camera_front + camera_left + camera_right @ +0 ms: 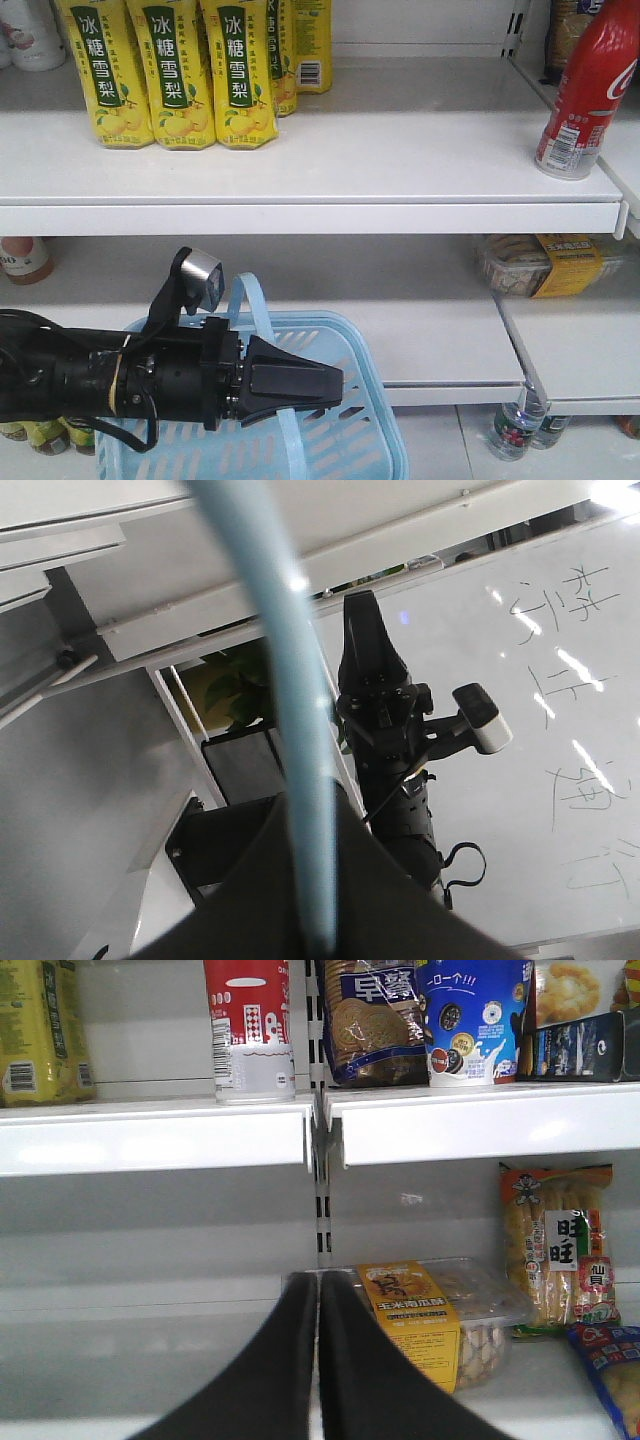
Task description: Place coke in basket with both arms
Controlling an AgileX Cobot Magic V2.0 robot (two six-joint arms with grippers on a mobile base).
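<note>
**White shelves, and the coke stands above a shut tool**

White store shelving fills every view. The coke [250,1030] stands on the upper shelf [150,1135], above and left of the right tool [318,1290], whose fingers are pressed together on nothing. The left tool [318,825] is clamped on the strap handle [285,660] of the basket [345,440]. I cannot tell whether the basket rests on anything.

Rising closed, the right tool would likely knock the bottle over rather than grasp it. The shelf's front lip lies between that tool and the bottle and looks a likely snag. Just ahead and right of that tool sits a clear packet [430,1315], and yellow cartons [165,75] stand on the coke's shelf. A thin strap may slip or let the basket swing when the bottle drops in.
</note>
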